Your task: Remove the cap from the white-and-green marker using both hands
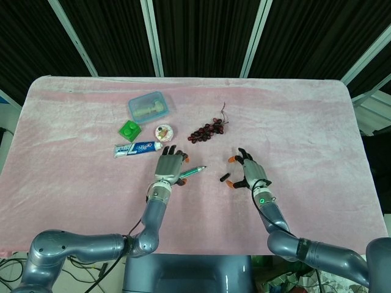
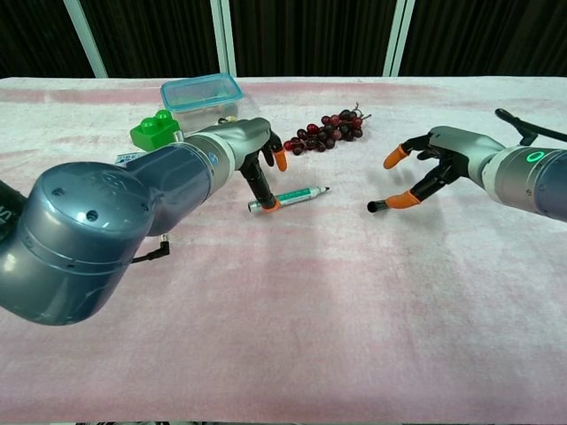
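Observation:
The white-and-green marker lies uncapped on the pink cloth, its tip pointing right. My left hand sits over its left end with fingers spread; the thumb touches the barrel and the index fingertip is lifted clear. The small black cap lies on the cloth to the right of the marker. My right hand is just right of the cap, fingers apart, holding nothing, with an orange fingertip beside the cap.
Behind the hands lie a bunch of dark grapes, a toothpaste tube, a small round tin, a green block and a blue-lidded container. The pink cloth covers the table.

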You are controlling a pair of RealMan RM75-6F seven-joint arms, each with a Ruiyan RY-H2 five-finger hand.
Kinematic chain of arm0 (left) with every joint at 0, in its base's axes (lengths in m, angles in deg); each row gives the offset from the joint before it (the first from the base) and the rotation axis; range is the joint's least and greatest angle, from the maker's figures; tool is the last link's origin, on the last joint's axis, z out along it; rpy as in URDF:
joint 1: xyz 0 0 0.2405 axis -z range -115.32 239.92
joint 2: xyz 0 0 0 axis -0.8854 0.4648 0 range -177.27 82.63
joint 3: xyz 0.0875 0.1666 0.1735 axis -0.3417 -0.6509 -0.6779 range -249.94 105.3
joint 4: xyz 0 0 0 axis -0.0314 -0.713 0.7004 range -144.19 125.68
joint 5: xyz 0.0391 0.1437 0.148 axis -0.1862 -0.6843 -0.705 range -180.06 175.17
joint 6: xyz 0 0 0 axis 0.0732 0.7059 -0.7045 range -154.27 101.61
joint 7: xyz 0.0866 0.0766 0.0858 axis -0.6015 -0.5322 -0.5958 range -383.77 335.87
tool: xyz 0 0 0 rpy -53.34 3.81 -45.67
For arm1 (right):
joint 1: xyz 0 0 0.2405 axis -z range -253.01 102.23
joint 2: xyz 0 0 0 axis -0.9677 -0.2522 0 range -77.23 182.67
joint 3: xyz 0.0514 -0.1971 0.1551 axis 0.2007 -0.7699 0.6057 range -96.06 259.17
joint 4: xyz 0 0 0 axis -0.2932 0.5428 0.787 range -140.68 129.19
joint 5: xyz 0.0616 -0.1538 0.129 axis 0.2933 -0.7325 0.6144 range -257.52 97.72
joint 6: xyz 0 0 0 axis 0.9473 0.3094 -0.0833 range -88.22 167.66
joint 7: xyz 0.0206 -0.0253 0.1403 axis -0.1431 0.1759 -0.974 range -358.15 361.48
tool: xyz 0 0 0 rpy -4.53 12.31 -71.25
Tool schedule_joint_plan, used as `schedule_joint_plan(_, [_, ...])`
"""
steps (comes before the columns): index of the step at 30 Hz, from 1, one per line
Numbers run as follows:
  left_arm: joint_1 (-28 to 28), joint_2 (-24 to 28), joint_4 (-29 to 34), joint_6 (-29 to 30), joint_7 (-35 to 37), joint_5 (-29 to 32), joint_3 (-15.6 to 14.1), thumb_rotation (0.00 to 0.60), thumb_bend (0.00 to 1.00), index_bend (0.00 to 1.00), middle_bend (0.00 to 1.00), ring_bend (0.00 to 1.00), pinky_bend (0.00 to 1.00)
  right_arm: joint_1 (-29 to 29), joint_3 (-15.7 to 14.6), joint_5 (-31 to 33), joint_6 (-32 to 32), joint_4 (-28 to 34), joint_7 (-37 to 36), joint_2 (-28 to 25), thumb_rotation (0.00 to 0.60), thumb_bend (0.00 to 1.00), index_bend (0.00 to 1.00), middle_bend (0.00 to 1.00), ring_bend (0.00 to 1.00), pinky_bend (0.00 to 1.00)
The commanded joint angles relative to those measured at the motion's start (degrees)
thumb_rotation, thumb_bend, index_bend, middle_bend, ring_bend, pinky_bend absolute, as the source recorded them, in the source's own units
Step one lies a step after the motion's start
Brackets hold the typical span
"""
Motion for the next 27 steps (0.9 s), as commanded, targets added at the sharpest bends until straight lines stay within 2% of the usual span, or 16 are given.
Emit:
schedule_joint_plan(1, [0.2,0.7,0.3,-0.4,-1.2,1.4,-0.1,0.6,0.11,0.08,0.18,0.0,0.0,-0.1,-0.2,0.2,-0.6,0.3,-0.4,-0.7,0.6,0.05,0.15,0.0,0.0,0.15])
schedule_joint_plan(3, [0.3,1.0,0.5,-0.3,-1.9,2.4,-0.1,0.6,0.09,0.04,0.18,0.0,0.0,-0.1,-0.1,0.1,-0.8,0.4,-0.8,-1.1,0.6,0.05,0.14,0.0,0.0,0.15])
schedule_joint_plan(7, [0.3,1.7,1.2,-0.2,-2.2,2.8,0.3,0.6,0.1,0.05,0.18,0.0,0.0,0.4,0.9,-0.4,-0.2,1.3,-2.0,-2.6,0.6,0.05,0.13,0.0,0.01,0.15])
schedule_joint_plan(12, [-0.6,4.7,4.9,-1.1,-0.5,0.9,0.6,0.6,0.1,0.05,0.18,0.0,0.0,2.0,1.9,-3.6,2.1,3.7,-2.7,-7.7,0.6,0.05,0.13,0.0,0.01,0.15])
schedule_joint_plan(16, [-2.1,9.9,10.6,-3.7,1.4,-0.5,0.7,0.6,0.1,0.05,0.18,0.0,0.0,4.3,1.3,-6.9,4.3,5.4,-1.9,-14.3,0.6,0.05,0.13,0.0,0.01,0.15])
schedule_joint_plan(19, [-3.7,15.9,15.7,-6.8,3.1,-0.9,0.6,0.6,0.1,0.04,0.18,0.0,0.0,7.1,0.3,-10.6,5.2,6.1,-2.7,-20.8,0.6,0.06,0.12,0.0,0.01,0.15])
schedule_joint_plan(24, [-5.5,23.3,19.2,-9.3,4.7,-2.6,-0.1,0.6,0.1,0.04,0.18,0.0,0.0,11.4,-1.3,-16.4,5.6,3.7,-5.8,-28.0,0.6,0.06,0.11,0.0,0.02,0.15])
schedule_joint_plan(27, [-7.8,28.5,21.7,-11.0,7.3,-6.1,-0.8,0.6,0.1,0.04,0.18,0.0,0.0,14.9,-2.4,-21.3,5.4,1.3,-10.9,-32.1,0.6,0.06,0.1,0.0,0.02,0.15])
